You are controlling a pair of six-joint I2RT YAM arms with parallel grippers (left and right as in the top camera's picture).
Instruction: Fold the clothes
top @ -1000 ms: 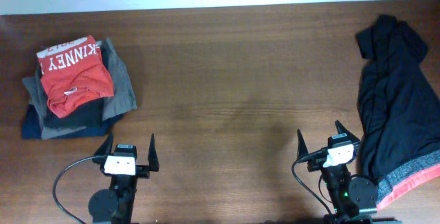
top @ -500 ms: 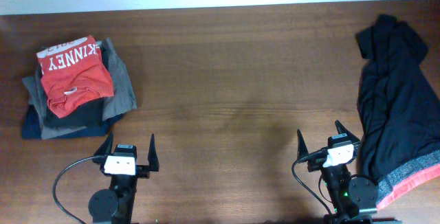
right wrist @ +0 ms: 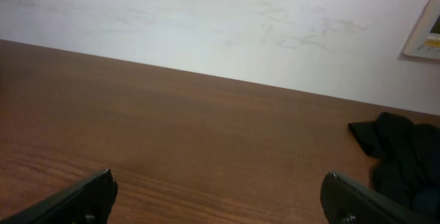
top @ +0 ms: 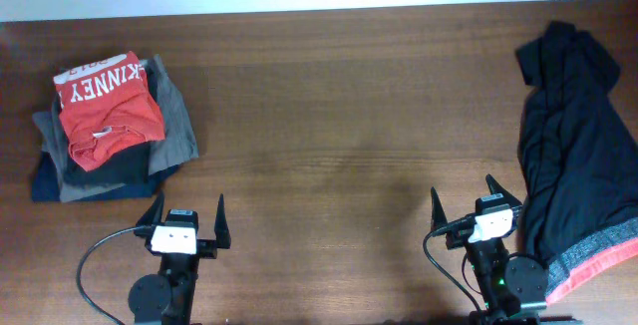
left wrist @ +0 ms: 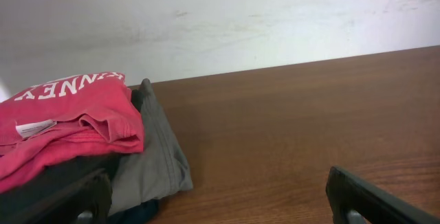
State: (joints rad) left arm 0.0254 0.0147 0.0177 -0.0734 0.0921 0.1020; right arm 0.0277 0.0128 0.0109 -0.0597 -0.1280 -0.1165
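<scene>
Overhead: black pants [top: 573, 156] lie crumpled along the tabletop [top: 339, 116] right edge, grey waistband at its near corner. Left tool [top: 187, 207] and right tool [top: 464, 197] both spread, empty, at the tabletop near edge. Left wrist: red shirt [left wrist: 65, 117] tops a folded stack [left wrist: 155, 162], tabletop left. Right wrist: pants at tabletop far right, untouched.

Overhead straight down on brown wooden table [top: 329, 116], wrist views low toward white wall [left wrist: 275, 18], left shares red lettered shirt [left wrist: 69, 114], right crumpled black pants [right wrist: 405, 155].
</scene>
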